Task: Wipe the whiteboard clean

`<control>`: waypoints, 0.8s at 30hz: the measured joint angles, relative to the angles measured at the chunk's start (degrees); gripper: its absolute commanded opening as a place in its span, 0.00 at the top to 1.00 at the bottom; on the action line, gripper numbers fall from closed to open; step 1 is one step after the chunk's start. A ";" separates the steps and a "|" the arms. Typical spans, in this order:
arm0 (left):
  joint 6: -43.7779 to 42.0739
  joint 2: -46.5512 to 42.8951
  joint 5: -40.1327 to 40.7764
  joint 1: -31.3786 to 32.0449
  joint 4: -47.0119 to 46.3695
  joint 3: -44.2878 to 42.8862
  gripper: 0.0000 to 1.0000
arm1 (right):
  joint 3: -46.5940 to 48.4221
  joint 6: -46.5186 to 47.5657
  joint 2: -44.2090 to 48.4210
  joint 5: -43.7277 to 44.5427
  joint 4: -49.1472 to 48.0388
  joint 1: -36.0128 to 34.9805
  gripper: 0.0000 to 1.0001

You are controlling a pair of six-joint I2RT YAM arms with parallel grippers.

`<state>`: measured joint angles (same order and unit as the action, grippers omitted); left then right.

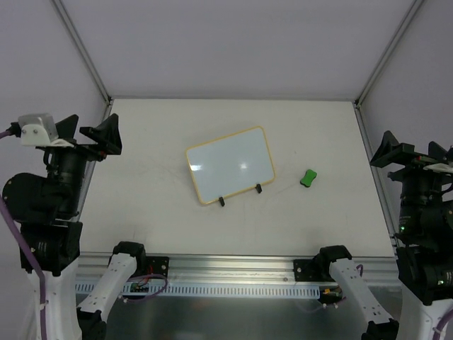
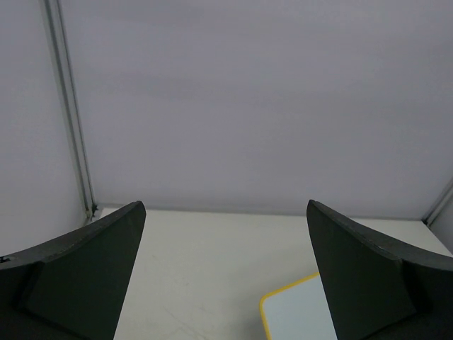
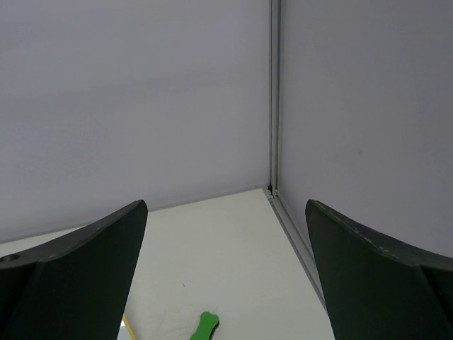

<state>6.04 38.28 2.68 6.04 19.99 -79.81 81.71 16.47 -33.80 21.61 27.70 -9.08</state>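
The whiteboard [image 1: 230, 164], white with a pale yellow frame and two black feet, lies flat mid-table; I see no writing on its face. A corner of it shows in the left wrist view [image 2: 294, 315]. A small green eraser [image 1: 308, 178] lies on the table just right of the board, apart from it, and also shows in the right wrist view [image 3: 205, 327]. My left gripper [image 1: 86, 131] is open and empty, raised at the table's left edge [image 2: 225, 212]. My right gripper [image 1: 414, 152] is open and empty, raised at the right edge [image 3: 225, 212].
The white table [image 1: 156, 127] is enclosed by pale walls with metal corner posts [image 1: 85, 53] at the back. An aluminium rail [image 1: 233, 269] runs along the near edge between the arm bases.
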 measured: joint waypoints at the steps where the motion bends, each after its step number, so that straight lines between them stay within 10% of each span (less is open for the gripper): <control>1: -0.35 -0.98 0.24 0.00 -0.02 -0.35 0.01 | 0.07 0.48 0.57 -0.07 0.00 0.00 0.01; 24: -3.78 -6.97 2.64 0.79 4.90 1.01 0.01 | -1.99 2.49 4.92 -2.93 2.99 -0.07 0.01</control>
<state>2.26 31.31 5.32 6.83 24.88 -78.81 79.72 18.96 -28.88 18.68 30.70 -9.15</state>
